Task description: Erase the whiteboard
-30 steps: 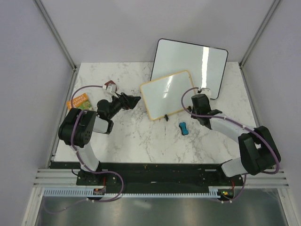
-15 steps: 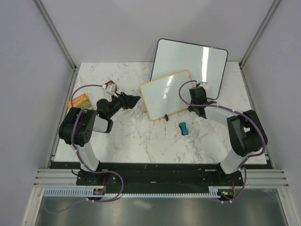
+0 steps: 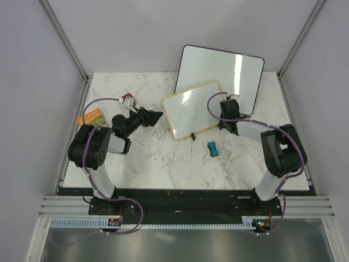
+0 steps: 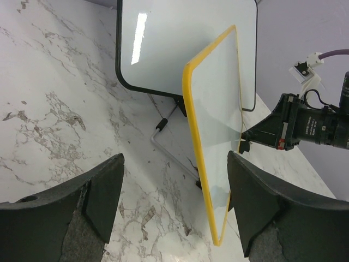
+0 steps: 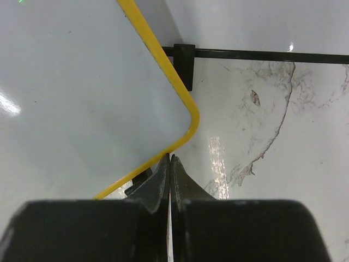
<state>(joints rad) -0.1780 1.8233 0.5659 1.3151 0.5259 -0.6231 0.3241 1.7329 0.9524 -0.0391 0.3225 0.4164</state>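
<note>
the whiteboard [image 3: 193, 110] – small, rectangular, pale yellow frame with rounded corners, glossy white face showing no writing – stands tilted on small black feet at mid-table, leaning back toward the larger black-framed board [image 3: 221, 75]. that board is also blank and glossy, with a thin grey wire stand [image 4: 163, 143] under it.

left gripper [image 4: 174, 164]: matte black fingers spread wide, nothing between them, pointing at the whiteboard's left edge from just beside it. right gripper [image 5: 169, 160]: jaws pressed together, empty, with the tips right at the yellow frame by its rounded right corner – contact cannot be told.

the table [image 3: 163, 164] is white marble with grey veins, polished enough to show glare. a small blue eraser [image 3: 212, 148] lies in front of the whiteboard and an orange packet [image 3: 92, 117] lies at the left edge. the walls are plain pale grey, with metal posts at the corners.
</note>
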